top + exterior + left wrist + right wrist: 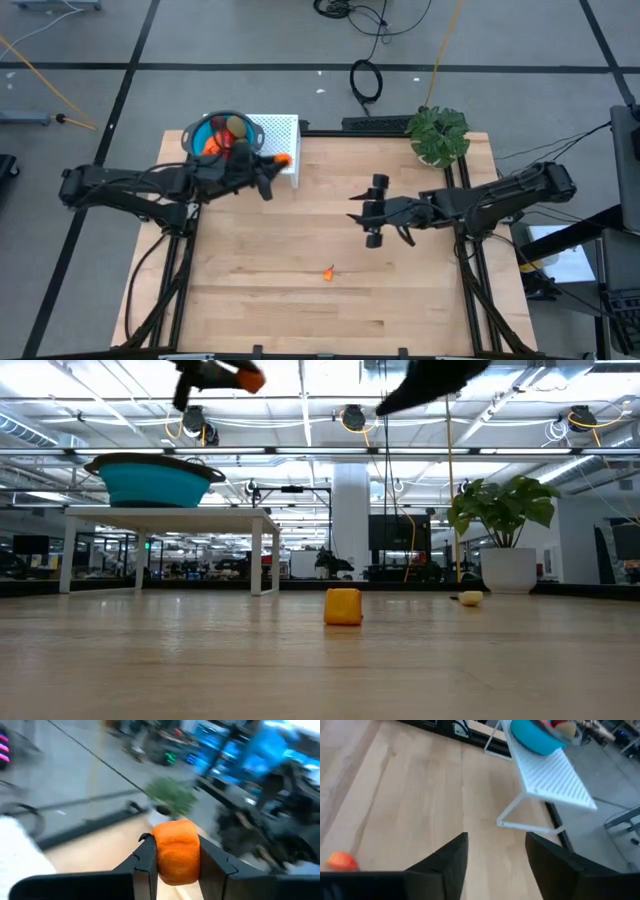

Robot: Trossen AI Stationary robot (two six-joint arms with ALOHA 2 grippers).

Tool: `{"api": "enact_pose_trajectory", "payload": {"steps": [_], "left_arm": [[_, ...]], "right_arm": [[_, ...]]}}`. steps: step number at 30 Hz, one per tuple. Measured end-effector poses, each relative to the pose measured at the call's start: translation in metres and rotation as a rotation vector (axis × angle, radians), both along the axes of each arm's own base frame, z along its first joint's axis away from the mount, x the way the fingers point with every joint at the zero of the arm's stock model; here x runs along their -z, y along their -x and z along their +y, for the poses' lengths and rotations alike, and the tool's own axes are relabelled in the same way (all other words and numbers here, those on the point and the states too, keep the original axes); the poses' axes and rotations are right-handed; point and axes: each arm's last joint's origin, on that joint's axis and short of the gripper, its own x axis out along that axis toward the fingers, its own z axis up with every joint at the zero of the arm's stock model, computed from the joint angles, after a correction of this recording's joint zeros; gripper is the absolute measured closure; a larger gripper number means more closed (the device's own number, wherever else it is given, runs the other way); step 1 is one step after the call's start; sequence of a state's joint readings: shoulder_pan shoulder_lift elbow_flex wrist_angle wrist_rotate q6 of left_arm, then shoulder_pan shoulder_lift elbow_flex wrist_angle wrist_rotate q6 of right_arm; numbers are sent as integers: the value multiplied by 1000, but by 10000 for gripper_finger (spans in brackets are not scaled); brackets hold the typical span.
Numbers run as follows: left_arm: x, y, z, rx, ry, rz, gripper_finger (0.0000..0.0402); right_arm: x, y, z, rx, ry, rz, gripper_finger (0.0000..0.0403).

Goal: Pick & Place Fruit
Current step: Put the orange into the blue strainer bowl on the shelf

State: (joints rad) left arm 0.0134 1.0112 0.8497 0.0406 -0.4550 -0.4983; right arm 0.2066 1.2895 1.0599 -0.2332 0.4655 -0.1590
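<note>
My left gripper is lifted beside the white perforated stand and is shut on a small orange fruit piece. In the low view the piece rides high above the table. A blue bowl stands on the stand and holds red-orange and brown-green fruit. Another tiny orange bit lies on the bare wood near the table's middle, and shows in the low view and the right wrist view. My right gripper hovers open over the table's centre, touching nothing. My left gripper pinches the orange fruit piece by its two opposite sides between the two fingers. The piece stands out past the fingertips. It is lifted clear of the table, well above the top of the bowl's stand.
A potted green plant stands at the far right corner. A small pale yellow piece lies on the table in front of it. The stand with the bowl takes the far left corner. Open wood lies toward the near edge.
</note>
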Motion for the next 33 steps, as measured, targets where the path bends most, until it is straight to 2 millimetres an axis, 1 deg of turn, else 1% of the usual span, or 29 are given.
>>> {"api": "enact_pose_trajectory", "payload": {"steps": [3, 8, 12, 15, 21, 26, 29, 33], "left_arm": [[-4, 16, 5, -119, -39, 36, 309], [-7, 39, 12, -310, -87, 101, 309], [-3, 51, 16, -439, -105, 171, 309], [2, 54, 20, -491, -115, 239, 309], [17, 59, 29, -558, -76, 363, 309], [22, 63, 37, -560, -33, 408, 309], [23, 64, 41, -545, -9, 412, 309], [27, 67, 46, -521, 19, 458, 309]], "right_arm": [[9, 15, -3, 0, -43, -5, 238], [14, 40, -7, -4, -116, -96, 282], [17, 57, -11, -6, -154, -167, 316], [18, 67, -13, -4, -169, -198, 337], [19, 79, -15, -14, -179, -219, 367], [22, 86, -17, -21, -180, -215, 386], [26, 95, -18, -22, -184, -231, 400], [33, 112, -21, -43, -240, -268, 400]]}}
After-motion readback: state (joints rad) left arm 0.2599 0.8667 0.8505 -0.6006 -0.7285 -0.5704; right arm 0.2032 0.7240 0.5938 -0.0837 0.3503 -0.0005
